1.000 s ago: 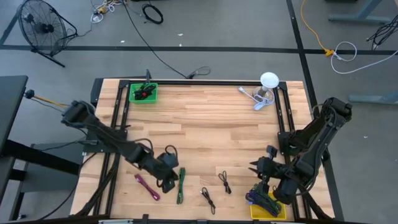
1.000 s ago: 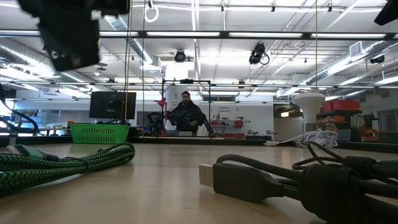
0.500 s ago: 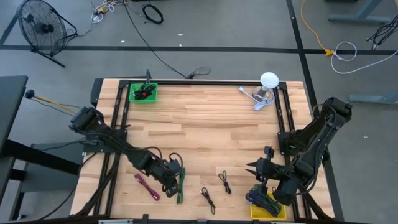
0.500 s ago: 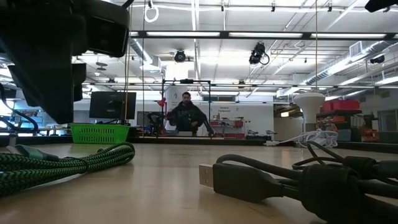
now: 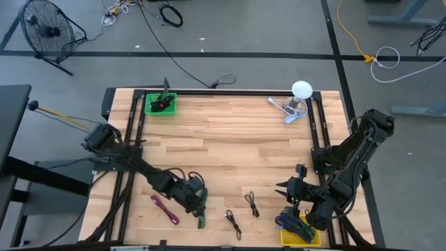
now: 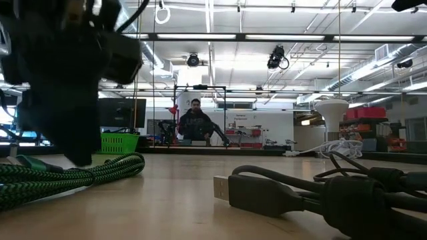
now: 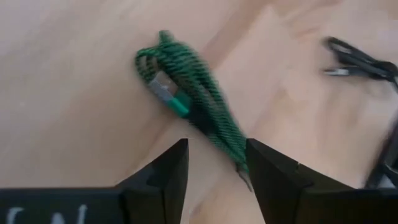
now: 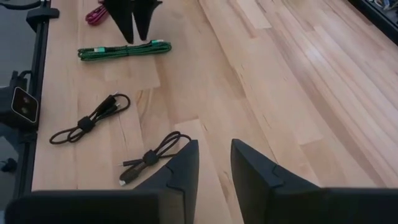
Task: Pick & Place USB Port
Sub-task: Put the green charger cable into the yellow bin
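A pale wooden butcher-block bench (image 5: 230, 139) with black rails along its sides carries everything here. At its far left corner sits a green plastic basket (image 5: 161, 104); at the far right corner stands a white lamp-like object with a cable (image 5: 296, 103). Along the near edge lie a pink bundled cable (image 5: 165, 208), a green braided USB cable (image 5: 202, 211), and two black bundled cables, one (image 5: 233, 223) beside the other (image 5: 251, 203). At the near right corner rests a yellow tray (image 5: 302, 233) holding cables
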